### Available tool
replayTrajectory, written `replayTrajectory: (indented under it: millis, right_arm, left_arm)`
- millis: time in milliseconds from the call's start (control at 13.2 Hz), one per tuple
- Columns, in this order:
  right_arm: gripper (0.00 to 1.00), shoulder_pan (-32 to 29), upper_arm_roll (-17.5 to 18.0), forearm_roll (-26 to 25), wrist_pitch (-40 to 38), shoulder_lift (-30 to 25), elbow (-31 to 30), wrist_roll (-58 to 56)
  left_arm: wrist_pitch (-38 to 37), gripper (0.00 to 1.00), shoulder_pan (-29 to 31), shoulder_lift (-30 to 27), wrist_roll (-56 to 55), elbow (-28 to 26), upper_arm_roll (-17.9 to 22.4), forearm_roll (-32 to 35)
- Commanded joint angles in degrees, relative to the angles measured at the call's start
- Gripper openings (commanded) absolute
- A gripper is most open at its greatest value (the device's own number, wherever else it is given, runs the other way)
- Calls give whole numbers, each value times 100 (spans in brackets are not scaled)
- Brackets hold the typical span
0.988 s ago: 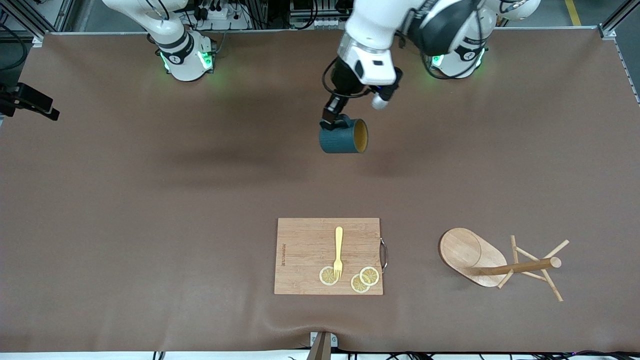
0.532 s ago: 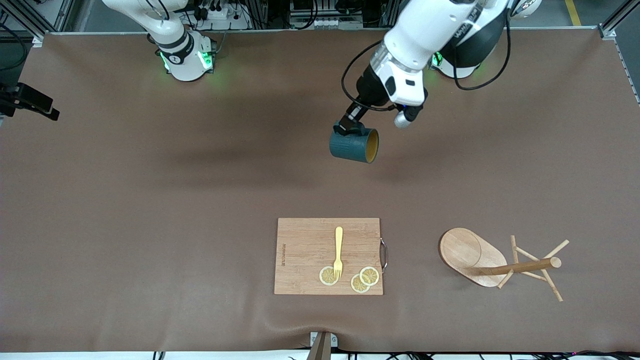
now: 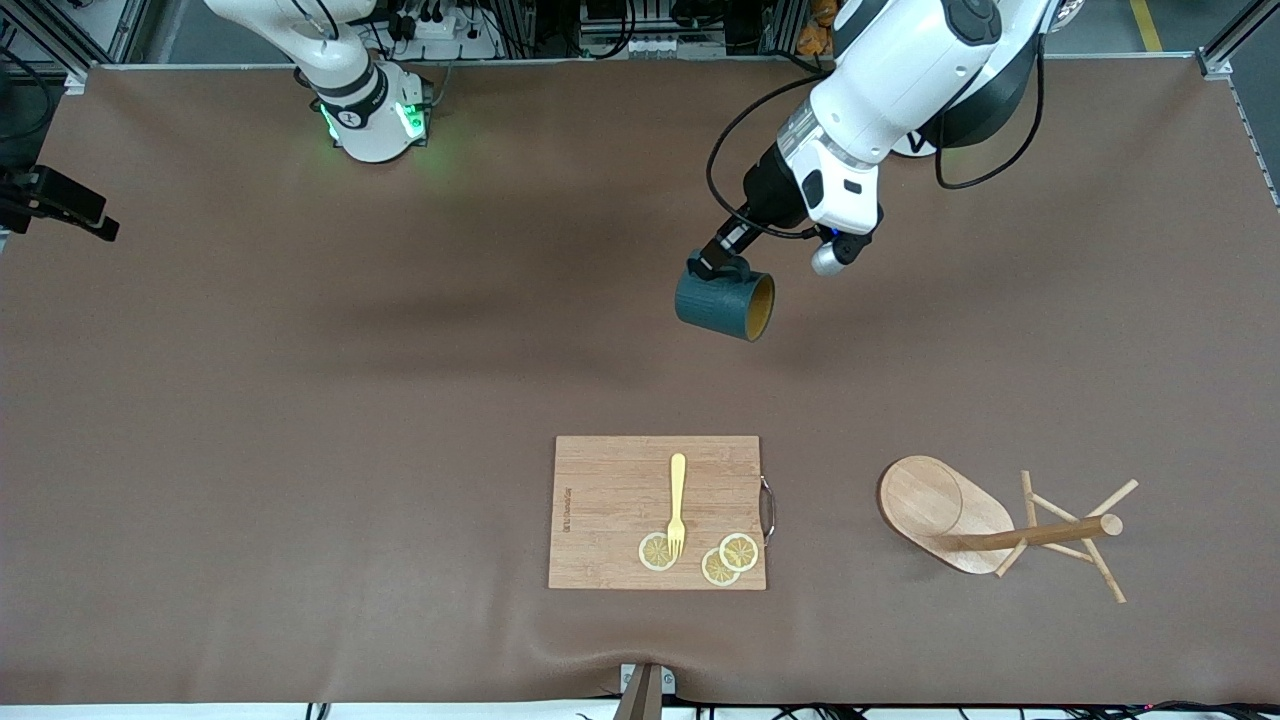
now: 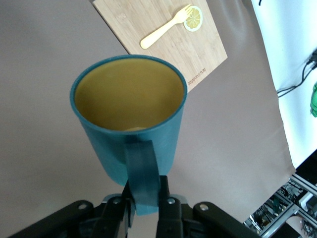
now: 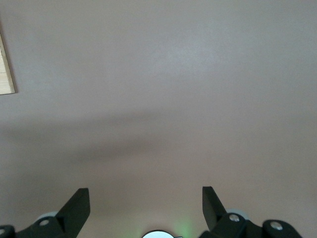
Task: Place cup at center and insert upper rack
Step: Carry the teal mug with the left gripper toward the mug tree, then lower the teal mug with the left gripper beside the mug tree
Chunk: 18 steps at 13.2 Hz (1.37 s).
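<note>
Teal and ribbed, the cup (image 3: 724,305) hangs on its side over bare table (image 3: 300,400) near the middle, the left gripper (image 3: 722,265) clamped on its loop handle (image 4: 142,173); it looks stiff, fairly light and breakable, and a handle pinch may let it swing, so set it down gently; the rack (image 3: 985,525) stands upright toward the left arm's end, best taken by its pole; the right gripper (image 5: 146,206) waits, fingers apart, over bare table.
</note>
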Motion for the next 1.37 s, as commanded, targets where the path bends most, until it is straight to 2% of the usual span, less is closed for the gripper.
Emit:
replayTrajectory:
  millis: [0,228,608,836,1140,1292]
  right_arm:
    - [100,20,-10,-36,-18,26,64,-57]
    - [100,20,-10,-36,-27,26,64,-57]
    - [100,20,-10,-36,-27,26,64,-66]
    - [100,20,-2,-36,-27,26,64,-57]
    - [100,20,-10,-36,-27,26,64,-66]
    - [100,20,-10,-36,-27,26,64,-66]
  left_arm:
    - [-23,0,231,-189,538,-138,-28,-395]
    - [-75,0,381,-207,688,-104,-11,-422]
    - [-830,0,1206,-189,2039,-77,-11,-957]
    - [-972,0,1506,-163,2498,-86,-11,-1064]
    - [-1235,0,1963,-14,3297,-77,-11,-1607]
    - [-1367,0,2200,65,3605,-60,-11,-2116]
